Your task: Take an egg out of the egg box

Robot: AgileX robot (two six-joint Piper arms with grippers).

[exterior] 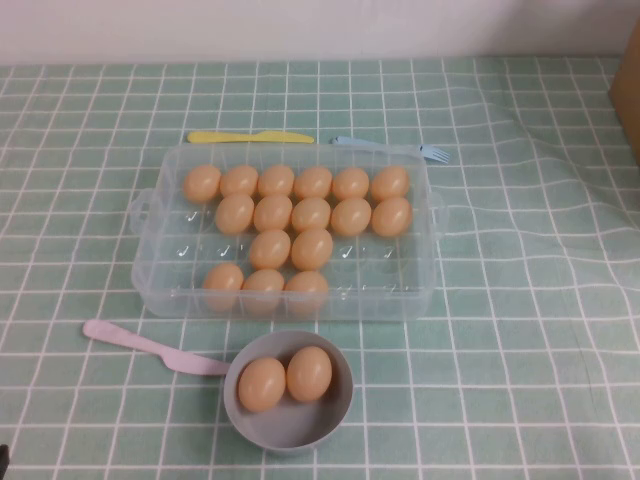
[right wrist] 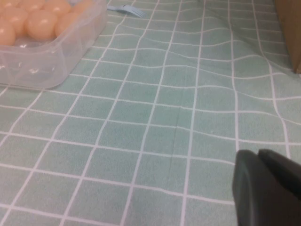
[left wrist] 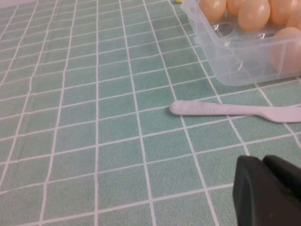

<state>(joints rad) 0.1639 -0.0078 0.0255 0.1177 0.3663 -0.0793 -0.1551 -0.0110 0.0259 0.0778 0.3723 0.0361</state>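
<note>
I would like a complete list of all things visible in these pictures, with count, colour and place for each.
egg box: one, clear plastic, centre of table.
eggs in the box: sixteen, tan-orange, mostly far rows.
bowl: one, grey, near side of box.
eggs in the bowl: two, tan-orange.
pink knife: one, left of bowl.
yellow knife: one, behind box.
blue fork: one, behind box, right.
tablecloth: one, green checked.
brown box: one, far right edge.
left gripper: black, low over cloth near pink knife.
right gripper: black, over bare cloth right of box.

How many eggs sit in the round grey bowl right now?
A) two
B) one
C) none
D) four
A: two eggs lie side by side in the grey bowl, in front of the egg box; neither the left gripper nor the right gripper is near it.
</note>
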